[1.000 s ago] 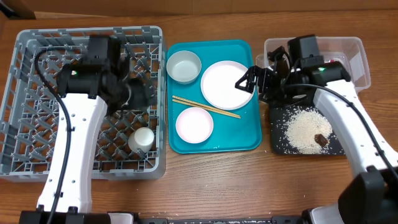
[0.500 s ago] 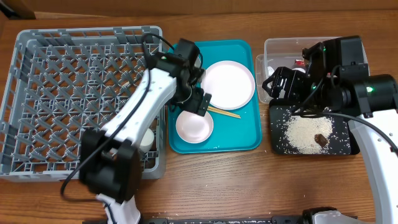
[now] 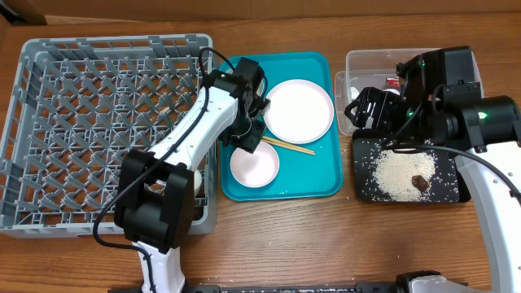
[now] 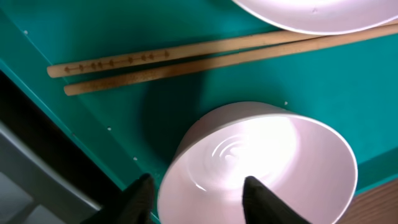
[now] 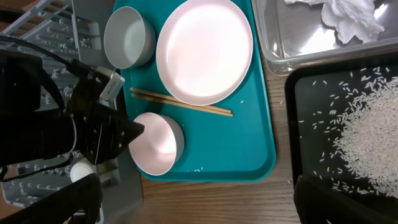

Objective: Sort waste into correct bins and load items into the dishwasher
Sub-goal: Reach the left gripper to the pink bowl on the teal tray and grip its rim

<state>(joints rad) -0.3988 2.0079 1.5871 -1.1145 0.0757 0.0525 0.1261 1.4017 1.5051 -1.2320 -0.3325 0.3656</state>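
Observation:
The pinkish-white bowl (image 3: 254, 163) sits on the teal tray below the chopsticks (image 3: 285, 145) and the white plate (image 3: 299, 111). My left gripper (image 3: 247, 140) is down at the bowl's left rim. In the left wrist view the gripper (image 4: 199, 180) straddles that rim of the bowl (image 4: 261, 168), one finger outside, one inside, jaws still apart. The grey bowl (image 5: 127, 37) stands at the tray's far left corner. My right gripper (image 3: 356, 110) hovers wide open between the tray and the clear tub (image 3: 472, 81), holding nothing.
The grey rack (image 3: 49, 122) fills the left side, with a white cup (image 3: 195, 175) near its front right corner. The tub holds a crumpled tissue (image 5: 348, 15). The black tray (image 3: 366, 191) in front of it holds rice and a brown lump (image 3: 420, 181).
My left arm swung from over the rack to the teal tray and its jaws narrowed around the pink bowl's rim. My right gripper drew back from the plate toward the tub.

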